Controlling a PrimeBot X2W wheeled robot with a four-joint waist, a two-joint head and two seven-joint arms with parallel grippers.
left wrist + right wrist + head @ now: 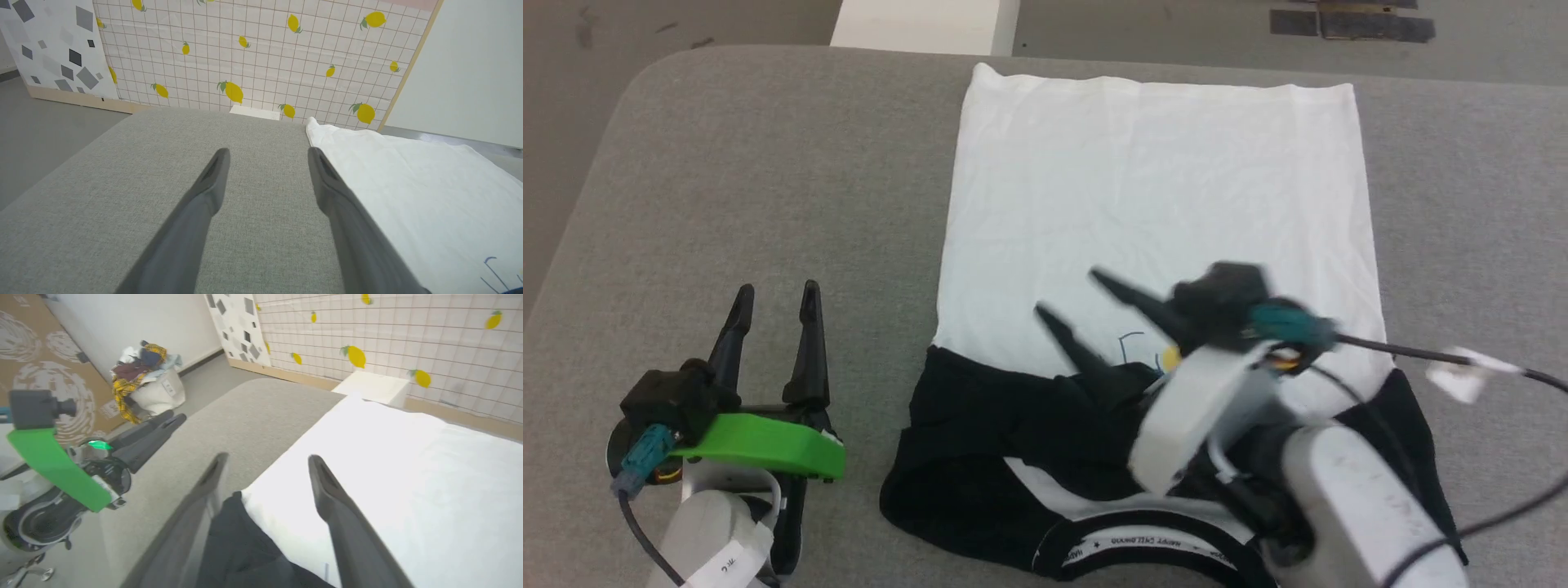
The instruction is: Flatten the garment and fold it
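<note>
One garment (1152, 188) lies centre frame on the grey bench (768, 163), black sleeves bunched at the bottom. It looks soft, light and limp, best pinched at a sleeve edge or hem corner. There are two pincers: the left pincer (778, 290) at lower left and the right pincer (1067, 291) over the chest. Both are spread wide, holding nothing.

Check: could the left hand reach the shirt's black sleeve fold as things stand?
Probably yes. The left hand is open over bare grey fabric surface beside the shirt, with nothing between it and the black sleeve fold. The right hand sits further right, by the chest print.
</note>
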